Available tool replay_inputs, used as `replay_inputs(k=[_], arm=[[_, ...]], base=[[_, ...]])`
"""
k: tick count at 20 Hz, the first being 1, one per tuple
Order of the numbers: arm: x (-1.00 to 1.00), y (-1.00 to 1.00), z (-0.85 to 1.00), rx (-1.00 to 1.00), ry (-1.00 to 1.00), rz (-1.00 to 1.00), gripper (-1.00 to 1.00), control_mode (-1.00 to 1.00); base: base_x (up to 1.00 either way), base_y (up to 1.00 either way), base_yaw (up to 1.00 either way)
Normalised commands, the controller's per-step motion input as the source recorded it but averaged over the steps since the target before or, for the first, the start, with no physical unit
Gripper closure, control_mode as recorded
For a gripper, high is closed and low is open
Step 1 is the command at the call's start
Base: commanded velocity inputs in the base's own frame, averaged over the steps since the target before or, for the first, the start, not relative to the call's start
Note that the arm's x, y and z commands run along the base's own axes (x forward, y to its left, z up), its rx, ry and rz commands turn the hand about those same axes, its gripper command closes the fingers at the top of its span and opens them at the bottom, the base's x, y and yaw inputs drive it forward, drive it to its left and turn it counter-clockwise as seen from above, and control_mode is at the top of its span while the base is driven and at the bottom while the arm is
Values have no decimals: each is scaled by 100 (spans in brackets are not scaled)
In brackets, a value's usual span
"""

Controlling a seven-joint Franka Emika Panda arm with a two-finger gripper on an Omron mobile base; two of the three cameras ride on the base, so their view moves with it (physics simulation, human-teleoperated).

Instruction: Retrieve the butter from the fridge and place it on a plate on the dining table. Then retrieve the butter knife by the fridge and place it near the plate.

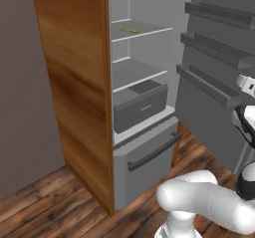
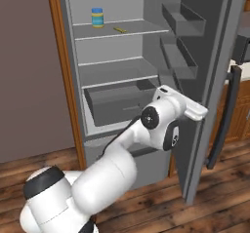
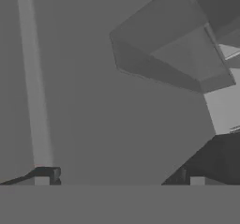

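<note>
Presently I am seeing fridge (image 2: 146, 81) standing open, butter (image 2: 119, 29) lying on upper shelf (image 2: 127, 28) beside jar (image 2: 97, 17). Gripper (image 3: 119, 176) fingers standing apart, holding nothing, facing door's inner wall.

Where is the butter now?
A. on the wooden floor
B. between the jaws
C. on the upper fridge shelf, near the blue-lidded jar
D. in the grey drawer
C: the butter lies on the upper shelf of the fridge, slightly right of the jar.
</note>
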Motion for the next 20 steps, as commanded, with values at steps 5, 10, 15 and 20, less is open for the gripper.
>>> replay_inputs(k=[5,10,15,20], arm=[[-86,21,63,0,5,18,-100,-100],[-87,49,89,0,21,6,-100,-100],[-40,62,88,1,60,-5,-100,-100],[-46,60,28,10,60,-11,-100,-100]], base=[[0,0,0],[0,0,0],[0,0,0],[0,0,0]])
